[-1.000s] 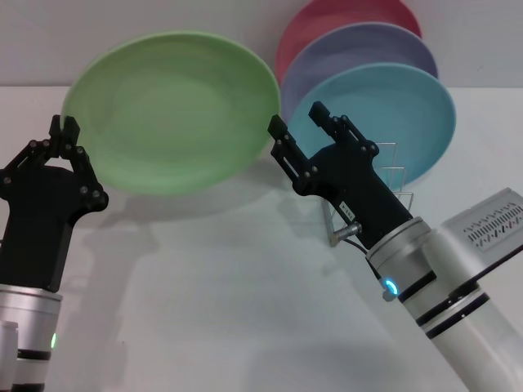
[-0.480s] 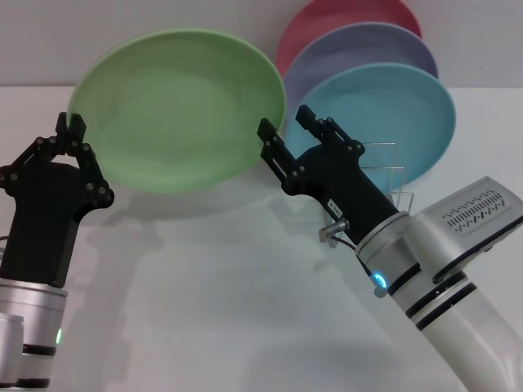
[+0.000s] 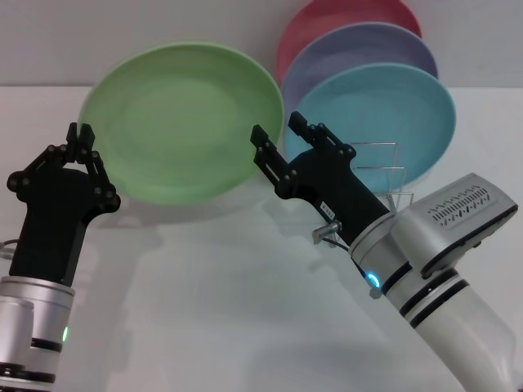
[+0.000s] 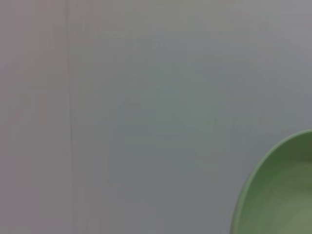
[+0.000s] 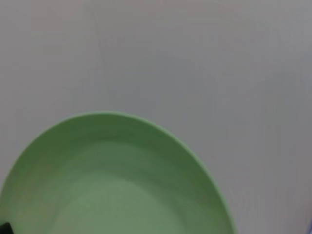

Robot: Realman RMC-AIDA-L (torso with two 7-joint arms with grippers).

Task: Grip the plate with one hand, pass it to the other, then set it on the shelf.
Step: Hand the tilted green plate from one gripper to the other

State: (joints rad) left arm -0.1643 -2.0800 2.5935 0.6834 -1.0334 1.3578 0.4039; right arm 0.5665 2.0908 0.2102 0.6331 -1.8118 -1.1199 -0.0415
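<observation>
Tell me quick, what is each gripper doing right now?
Left gripper: shut on the rim of the green plate, holding it up.
Right gripper: open, at the plate's opposite rim, not gripping yet.

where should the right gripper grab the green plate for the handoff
On the bare rim of the green plate nearest the right gripper, coming in edge-on from the robot's right. The plate is held up off the table with its face toward the head camera; the left gripper holds the opposite rim, so that thin shallow edge is free and fits between the open jaws.

Bare table [image 3: 221,310] between both arms; stacked plates [image 3: 368,73] crowding the shelf [image 3: 384,175] behind right tool [image 3: 276,135].
</observation>
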